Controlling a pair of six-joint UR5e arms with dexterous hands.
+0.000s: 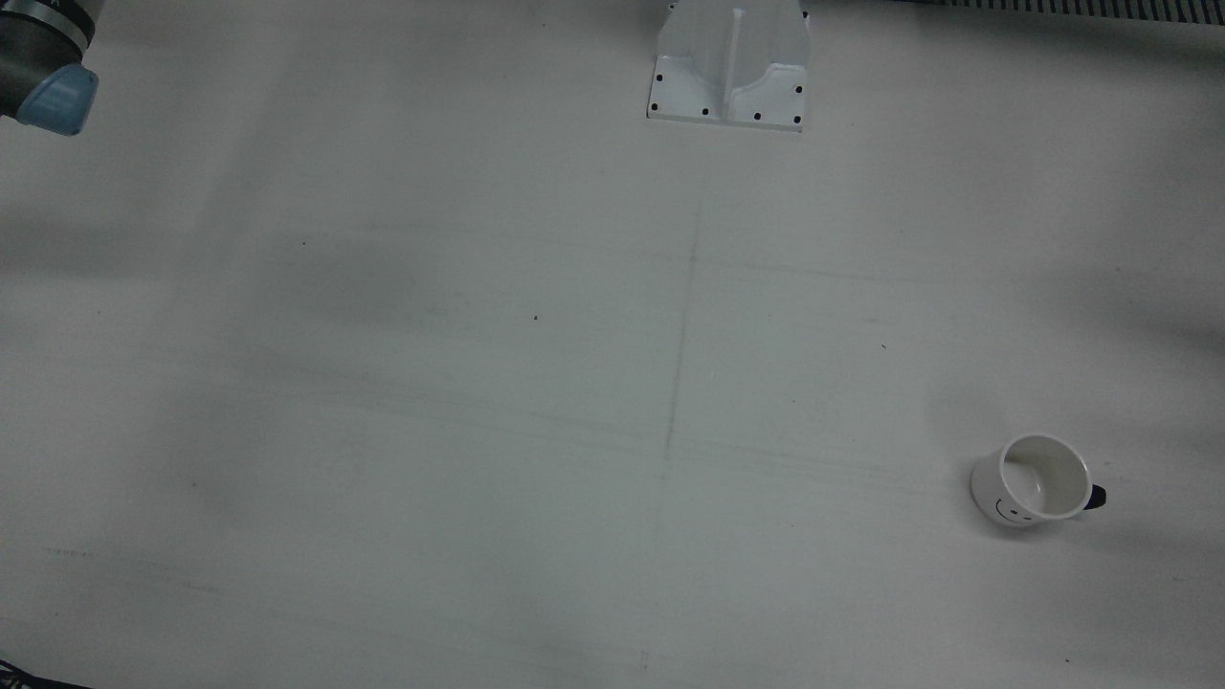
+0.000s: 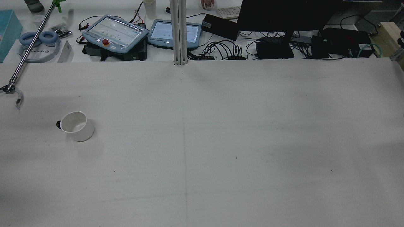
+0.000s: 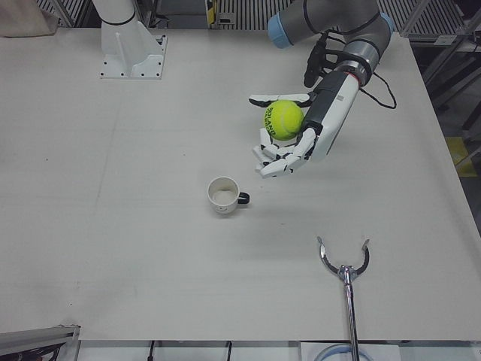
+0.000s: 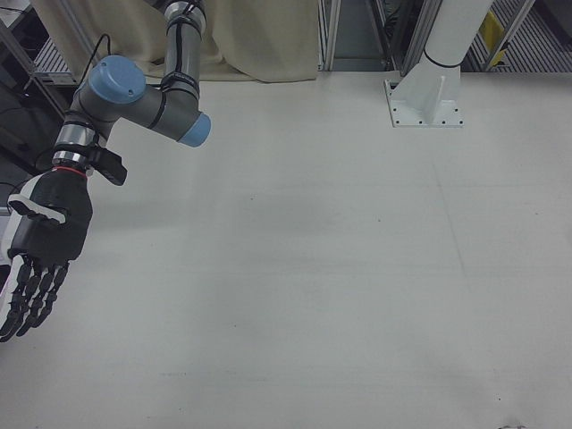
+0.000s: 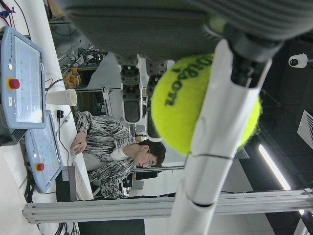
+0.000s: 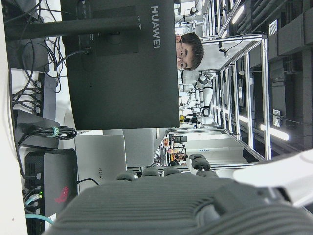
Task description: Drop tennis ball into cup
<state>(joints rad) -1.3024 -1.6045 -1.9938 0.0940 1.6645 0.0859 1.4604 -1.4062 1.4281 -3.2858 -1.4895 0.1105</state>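
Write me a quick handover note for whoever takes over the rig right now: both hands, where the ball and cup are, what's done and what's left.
Left hand: shut on the ball, held up off the table, beside the cup and not over it.
Right hand: open, holding nothing, out at its own edge of the table.
Cup: upright on the left arm's half, nothing inside.
Done: ball picked up.
Left: bring the ball over the cup's mouth and let go.
Note: a grabber tool lies near the table's operator edge.
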